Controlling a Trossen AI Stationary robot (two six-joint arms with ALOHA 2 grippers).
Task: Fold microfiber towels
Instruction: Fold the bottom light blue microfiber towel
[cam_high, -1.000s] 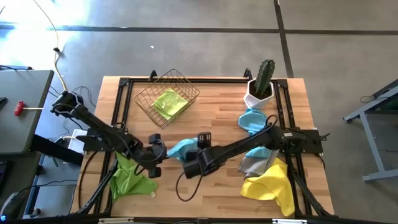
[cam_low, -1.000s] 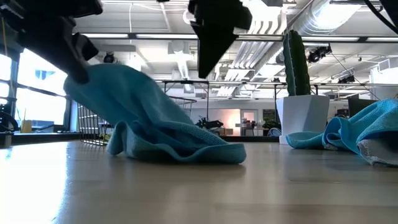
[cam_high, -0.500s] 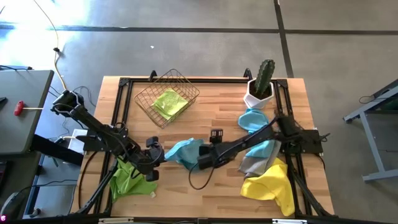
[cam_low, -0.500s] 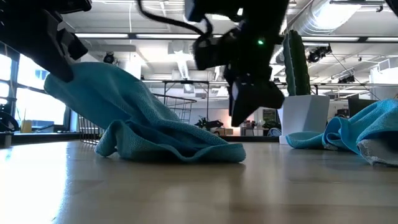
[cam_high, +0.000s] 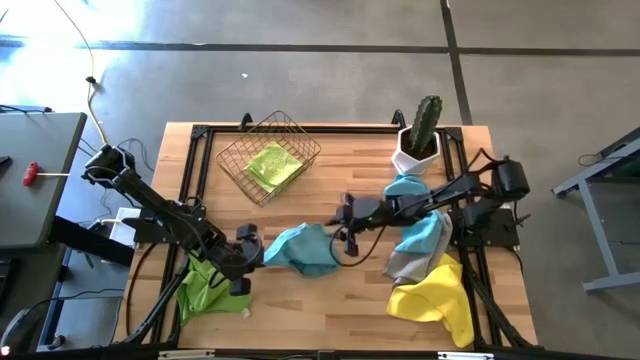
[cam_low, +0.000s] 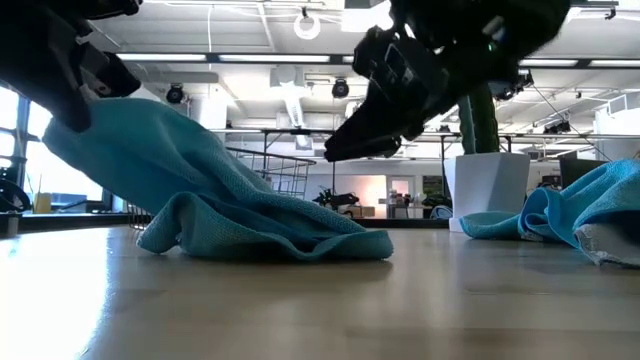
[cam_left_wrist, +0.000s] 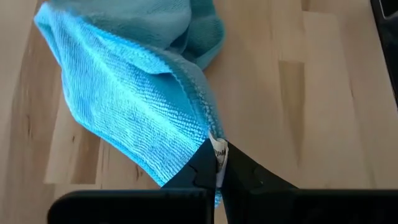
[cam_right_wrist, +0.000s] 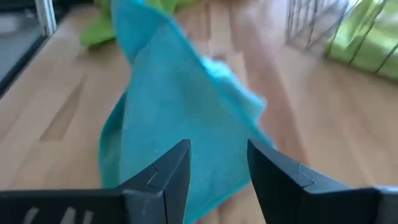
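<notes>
A light blue microfiber towel lies bunched at the table's middle. One corner of it is raised toward the left, and my left gripper is shut on that corner. In the low view the towel slopes from that gripper down to the wood. My right gripper stands open just over the towel's right end, its fingers slanting down at the cloth, touching nothing I can see. Farther off are lime green, light blue, grey and yellow towels. My left gripper pinches the towel's corner between its two fingers, right at the small white tag. The fingers slant down from the table's left. The corner is lifted. The cloth runs from it in a slope, and its far part lies crumpled on the table.
A wire basket holding a folded lime green towel stands at the far middle. A cactus in a white pot stands at the far right. Bare wood lies toward the near edge, between the towel heaps.
My right gripper has stayed over the table's middle. It has tipped from pointing straight down to slanting at the towel's right end, and it stays open. The towel's lower fold has crept a little toward the left.
</notes>
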